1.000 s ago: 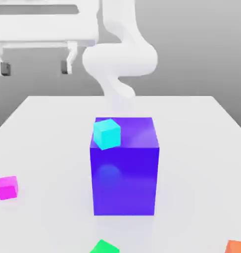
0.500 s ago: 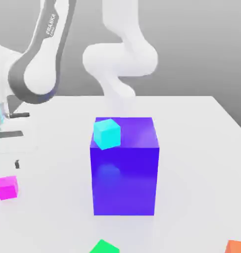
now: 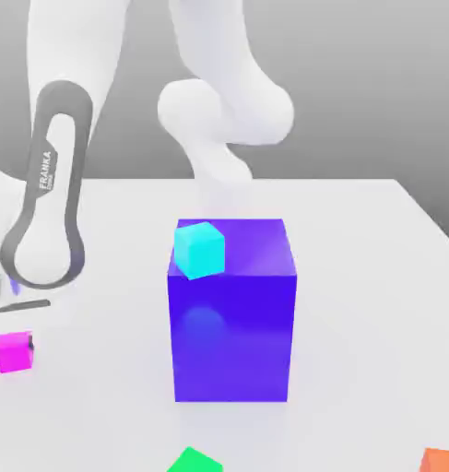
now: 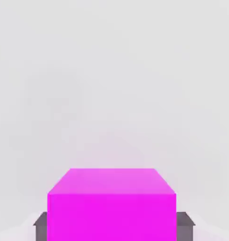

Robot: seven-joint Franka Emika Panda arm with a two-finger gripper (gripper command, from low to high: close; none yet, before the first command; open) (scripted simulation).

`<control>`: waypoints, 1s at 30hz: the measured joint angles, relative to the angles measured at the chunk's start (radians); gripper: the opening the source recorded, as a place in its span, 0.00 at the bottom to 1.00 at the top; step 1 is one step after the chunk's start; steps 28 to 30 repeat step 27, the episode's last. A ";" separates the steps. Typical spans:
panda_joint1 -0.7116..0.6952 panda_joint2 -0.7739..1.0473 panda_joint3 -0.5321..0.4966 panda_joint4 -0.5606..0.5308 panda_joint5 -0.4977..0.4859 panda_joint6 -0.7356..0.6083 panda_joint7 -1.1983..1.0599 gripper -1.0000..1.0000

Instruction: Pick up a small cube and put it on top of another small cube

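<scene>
Two-finger gripper (image 4: 114, 226): clenched on the magenta cube (image 4: 111, 216), a dark fingertip against each of two opposite sides; in the exterior view, the hand above is partly cut off by the frame's left edge
Magenta cube: between the fingertips; its lower part is cut off in the hand view
Blue-violet block (image 3: 231, 323): beside the gripper, toward the exterior view's right
Cyan cube (image 3: 200, 251): on the block's top, higher than the gripper's fingertips
Green cube (image 3: 194, 461): nearer the exterior camera than the gripper; cut off
Orange object (image 3: 441, 461): well apart from the gripper; cut off, full shape unclear
</scene>
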 joint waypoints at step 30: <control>0.500 -0.052 0.179 0.209 -0.449 -0.195 -0.033 1.00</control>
